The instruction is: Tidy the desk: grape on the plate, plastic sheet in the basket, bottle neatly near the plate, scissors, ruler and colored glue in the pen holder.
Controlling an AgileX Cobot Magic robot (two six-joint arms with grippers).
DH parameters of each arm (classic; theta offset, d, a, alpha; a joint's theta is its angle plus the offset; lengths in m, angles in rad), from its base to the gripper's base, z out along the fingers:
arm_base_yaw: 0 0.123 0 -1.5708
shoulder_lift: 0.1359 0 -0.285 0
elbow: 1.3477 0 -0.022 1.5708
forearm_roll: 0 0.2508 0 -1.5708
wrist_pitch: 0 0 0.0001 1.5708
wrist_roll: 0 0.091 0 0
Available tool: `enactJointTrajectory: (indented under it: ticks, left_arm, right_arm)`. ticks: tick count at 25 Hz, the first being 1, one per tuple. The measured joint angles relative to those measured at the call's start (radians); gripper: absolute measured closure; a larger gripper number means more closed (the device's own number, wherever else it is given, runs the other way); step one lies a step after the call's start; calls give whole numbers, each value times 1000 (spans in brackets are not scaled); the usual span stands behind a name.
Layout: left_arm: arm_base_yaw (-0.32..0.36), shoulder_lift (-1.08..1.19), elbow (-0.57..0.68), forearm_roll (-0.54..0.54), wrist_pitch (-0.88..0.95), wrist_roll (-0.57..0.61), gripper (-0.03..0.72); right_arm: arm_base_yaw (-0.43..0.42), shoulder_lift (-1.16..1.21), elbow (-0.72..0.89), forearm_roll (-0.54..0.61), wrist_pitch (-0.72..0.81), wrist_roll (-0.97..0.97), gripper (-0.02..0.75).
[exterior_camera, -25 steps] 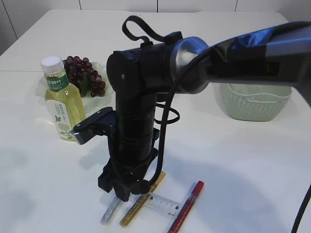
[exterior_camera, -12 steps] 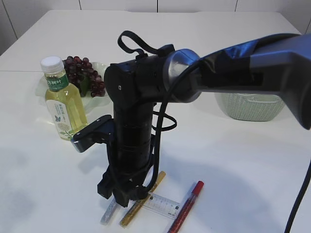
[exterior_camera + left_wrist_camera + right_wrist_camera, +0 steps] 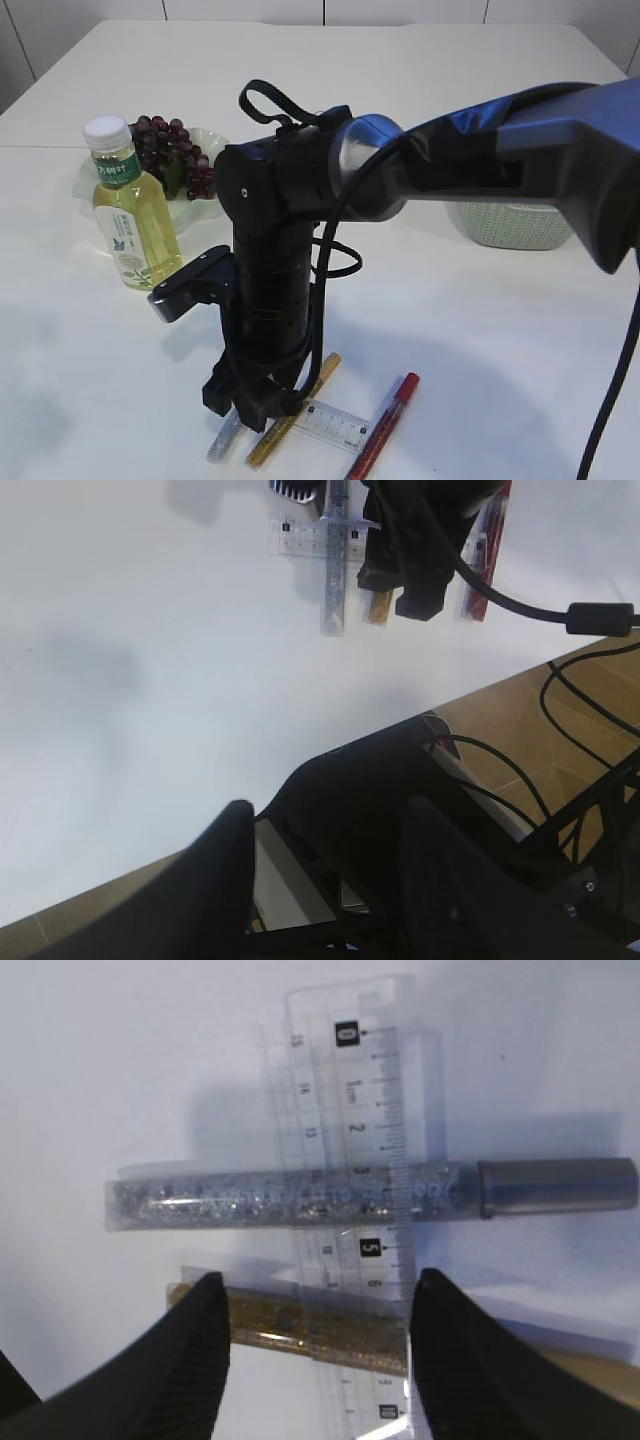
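From outside, your right gripper (image 3: 243,400) hangs over the ruler (image 3: 335,424), well in front of the bottle (image 3: 128,204).

Left wrist: the left gripper (image 3: 330,865) idles, released, empty.

Right wrist: released fingers (image 3: 190,1345) straddle the ruler over the gold glue (image 3: 310,1325); descend straight and pinch only the ruler's edges.

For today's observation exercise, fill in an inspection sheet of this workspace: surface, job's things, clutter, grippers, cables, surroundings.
Surface: white table, bare parts clean.
Job's things: grapes on plate; bottle upright beside it; clear ruler lying across silver glitter glue and gold glitter glue; red glue pen alongside; basket at right.
Clutter: nothing seen.
Grippers: right gripper open, fingers straddling ruler; left gripper open, empty, off the table edge.
Cables: black loops on right arm.
Surroundings: brown floor.
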State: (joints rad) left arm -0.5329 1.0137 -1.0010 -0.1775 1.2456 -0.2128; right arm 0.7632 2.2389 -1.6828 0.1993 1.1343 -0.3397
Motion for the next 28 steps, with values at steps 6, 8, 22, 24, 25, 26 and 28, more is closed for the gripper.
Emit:
enactJointTrajectory:
  ticks: [6,8,22,24,25,26,28]
  left_arm:
    - [0,0,0,0,0,0,337]
    - [0,0,0,0,0,0,337]
    - [0,0,0,0,0,0,337]
    - [0,0,0,0,0,0,337]
    - [0,0,0,0,0,0,337]
    - [0,0,0,0,0,0,337]
    - [0,0,0,0,0,0,337]
  right_arm:
    - [2,23,-4,0,-4,0,280]
    - [2,25,-4,0,-4,0,280]
    - [2,25,-10,-28,-18,20,280]
    - [2,25,-10,-28,-19,22,280]
    - [2,25,-10,-28,-20,23,280]
    - [2,25,-10,-28,-20,23,280]
    - [2,25,-10,-22,-20,23,280]
